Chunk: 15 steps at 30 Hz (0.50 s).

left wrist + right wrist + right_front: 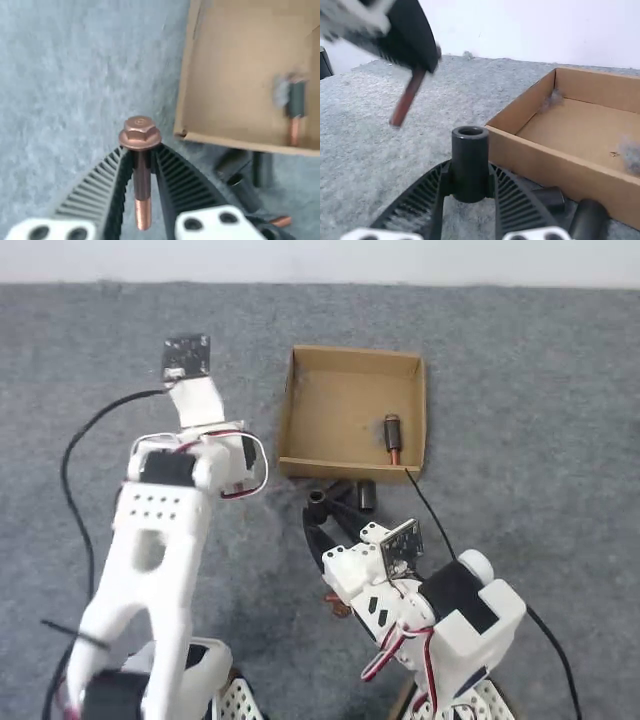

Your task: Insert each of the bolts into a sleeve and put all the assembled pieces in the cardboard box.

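High view: one assembled piece lies in the cardboard box. Left gripper clamps a bolt; right gripper grips an upright sleeve, not yet joined; spare sleeves lie beside the box.

faint raised marks on the head of the bolt are too blurred to read; no other lettering, label or number is legible.
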Tool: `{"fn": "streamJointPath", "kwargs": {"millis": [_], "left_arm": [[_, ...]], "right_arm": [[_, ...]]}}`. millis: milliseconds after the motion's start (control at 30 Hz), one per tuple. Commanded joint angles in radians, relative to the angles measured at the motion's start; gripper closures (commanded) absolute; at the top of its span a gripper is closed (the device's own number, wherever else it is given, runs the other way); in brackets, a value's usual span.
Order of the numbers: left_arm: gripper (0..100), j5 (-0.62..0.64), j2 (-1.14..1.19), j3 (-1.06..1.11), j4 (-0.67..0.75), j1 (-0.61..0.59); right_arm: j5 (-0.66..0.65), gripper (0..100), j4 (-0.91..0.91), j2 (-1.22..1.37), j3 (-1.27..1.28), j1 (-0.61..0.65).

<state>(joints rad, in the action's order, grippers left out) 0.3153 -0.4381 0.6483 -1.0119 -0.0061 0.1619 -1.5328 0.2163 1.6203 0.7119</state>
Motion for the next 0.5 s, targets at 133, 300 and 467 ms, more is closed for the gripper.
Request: {"fn": "streamJointPath", "kwargs": {"millis": [133, 300, 467], "left_arm": [[99, -0.006, -0.328, 0.076, 0.157, 0.055], [99, -0.006, -0.506, 0.364, 0.48, 0.081], [99, -0.006, -0.721, 0.611, 0.726, 0.081]], "right_arm": [[-0.011, 99.1, 0.002, -0.01, 0.011, 0.007], [-0.011, 99.1, 0.004, -0.01, 0.025, 0.033], [-0.011, 99.1, 0.004, -0.01, 0.025, 0.045]]}}
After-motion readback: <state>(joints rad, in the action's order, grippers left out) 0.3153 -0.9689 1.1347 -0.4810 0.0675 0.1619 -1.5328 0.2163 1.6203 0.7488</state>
